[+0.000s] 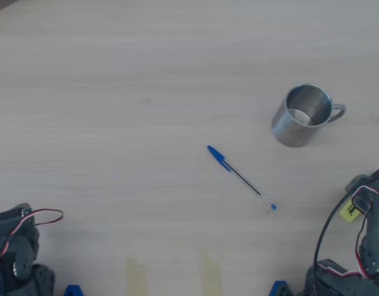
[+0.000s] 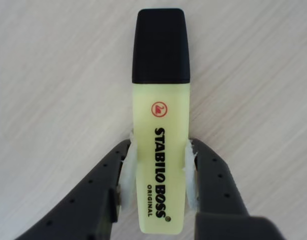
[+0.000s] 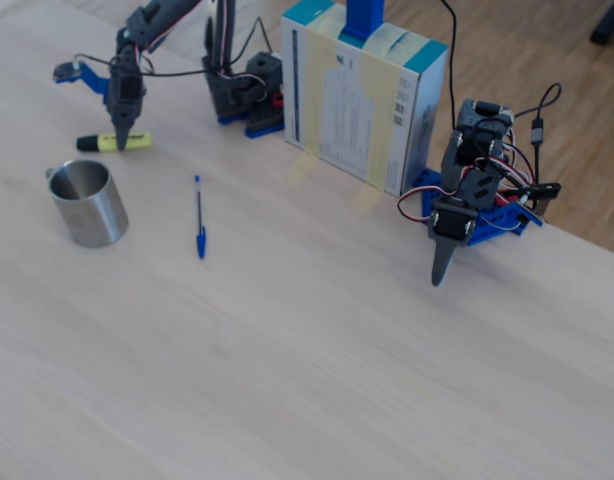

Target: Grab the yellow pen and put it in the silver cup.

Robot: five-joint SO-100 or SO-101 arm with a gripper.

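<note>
Yellow highlighter pen (image 2: 159, 165) with black cap lies flat on pale wood-grain table (image 2: 53, 75), far side of shiny steel cup (image 3: 85, 203) in fixed view. Dark pincer (image 2: 160, 175) straddles pen's lower barrel, white pads (image 2: 127, 172) pressed against both sides: grasping pen. Blue ballpoint (image 1: 241, 177) lies mid-table, apart from cup.

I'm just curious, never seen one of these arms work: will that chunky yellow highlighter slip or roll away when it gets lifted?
Probably not. The yellow pen has a flat, broad body, so it likely won't roll. It looks like stiff, light plastic. Its smooth sides might slip a little, but the gripper has pale pads pressed against both sides.
</note>
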